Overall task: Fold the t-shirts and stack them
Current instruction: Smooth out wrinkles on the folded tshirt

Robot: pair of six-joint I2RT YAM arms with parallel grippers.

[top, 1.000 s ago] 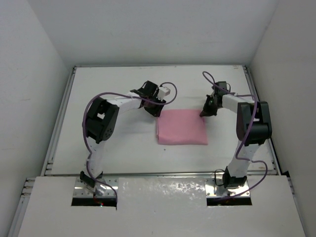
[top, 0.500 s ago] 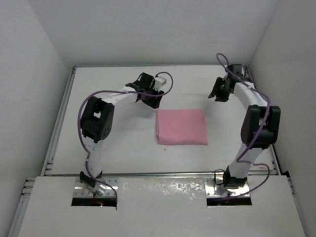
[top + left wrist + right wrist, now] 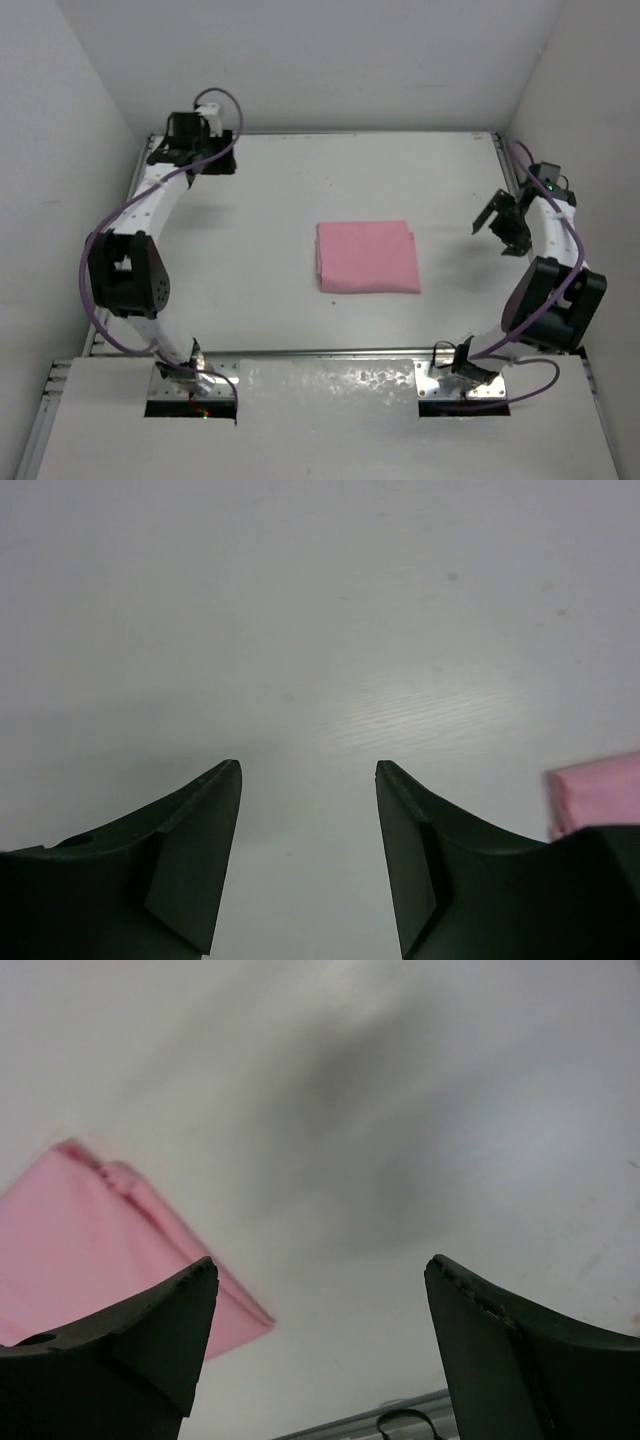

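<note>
White table [image 3: 250,300], walled on the left, right and far sides. Metal rail along its near edge, arm bases bolted just nearer than that.

Left arm [image 3: 125,275]: reaches up the left side of the table and ends at the far left corner. Purple cable [image 3: 218,98] loops over the wrist.

Right arm [image 3: 555,300]: folded tight against the right edge, wrist about mid-depth of the table.

T-shirt [image 3: 367,257]: light pink, folded to a flat, roughly square packet. Lies near the table's middle, a little right of centre, well apart from both arms. Edges look squared. A small fold shows at the far right corner. Nothing on top of it, nothing touching it.

Left gripper [image 3: 308,770]: fingers spread, only bare table between them. A pink corner of the t-shirt shows at the right margin of the left wrist view.

Right gripper [image 3: 318,1265]: fingers spread wide and empty, over bare table. In the right wrist view the pink packet sits to the left, partly behind the left finger.
</note>
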